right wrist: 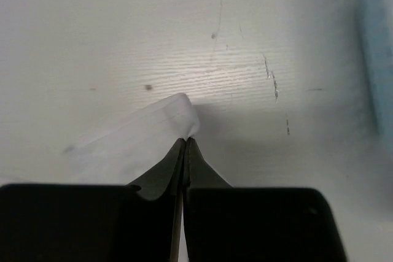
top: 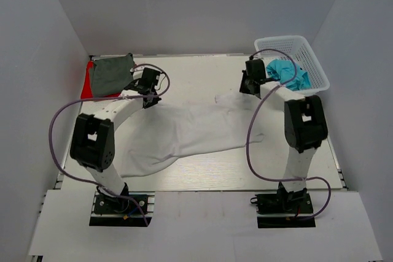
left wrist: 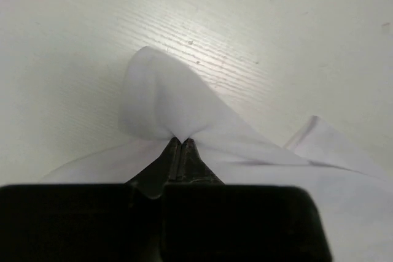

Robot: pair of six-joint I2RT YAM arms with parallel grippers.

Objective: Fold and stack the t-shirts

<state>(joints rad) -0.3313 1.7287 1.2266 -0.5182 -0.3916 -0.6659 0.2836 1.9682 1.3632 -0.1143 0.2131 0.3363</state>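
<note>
The white t-shirt lies spread and rumpled across the middle of the table. My left gripper is shut on its far left edge; the pinched cloth puffs up past the tips. My right gripper is shut on its far right corner, pinched at the tips. The grey-green t-shirt lies folded at the far left on top of the red t-shirt. The turquoise t-shirt is bunched in the basket.
A white lattice basket stands at the far right corner. Grey walls enclose the table on three sides. Purple cables loop from both arms.
</note>
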